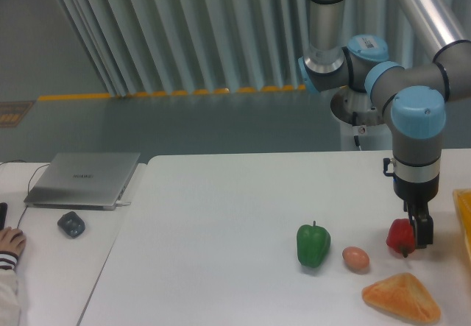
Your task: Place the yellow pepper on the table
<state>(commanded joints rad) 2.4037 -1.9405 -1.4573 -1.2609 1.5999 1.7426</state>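
Nearest the camera, one orange-tan wedge of bread (402, 297) lies at the front right of the white surface (221, 215). Above it the pincer (416, 243) hangs high over the surface, its dark fingers pointing down toward the single red pepper (399, 235), which sits on the surface below. Whether the fingers touch it or grip anything cannot be told from this angle. Moving left from there come one brown egg (355, 258) and then one green pepper (313, 244), standing upright, each a little apart from the next. At the far right edge shows a sliver of a yellow-orange tray (465, 215). No yellow pepper can be seen. Well away on the adjoining desk (51, 267) are one closed laptop (82, 179), one dark mouse (71, 224) and one person's hand (10, 242).
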